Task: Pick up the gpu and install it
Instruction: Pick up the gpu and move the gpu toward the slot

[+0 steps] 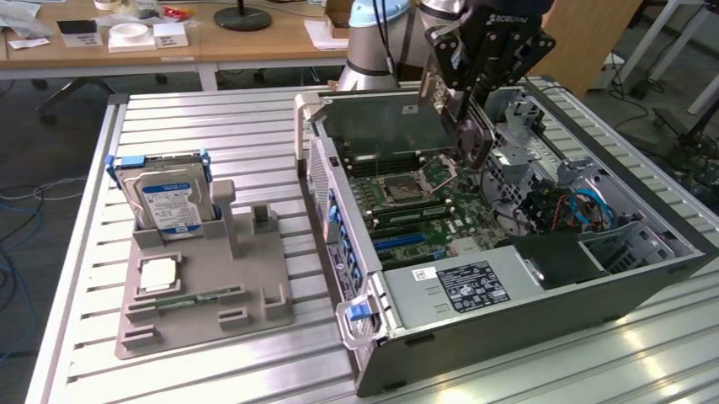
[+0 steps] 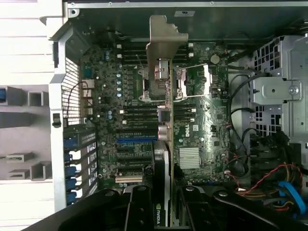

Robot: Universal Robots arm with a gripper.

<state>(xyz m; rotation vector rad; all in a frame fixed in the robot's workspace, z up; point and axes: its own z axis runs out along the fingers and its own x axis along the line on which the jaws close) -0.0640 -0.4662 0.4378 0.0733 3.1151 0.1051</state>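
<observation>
Green motherboard [image 2: 197, 127] lies beneath gpu [image 2: 162, 161] gripped by end effector [image 2: 166, 209].

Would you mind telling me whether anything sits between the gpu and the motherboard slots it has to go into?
Nothing visible does. The gripper holds the gpu edge-down over the open case. On the motherboard below, the expansion slots lie bare, with no cable or card across them.
</observation>
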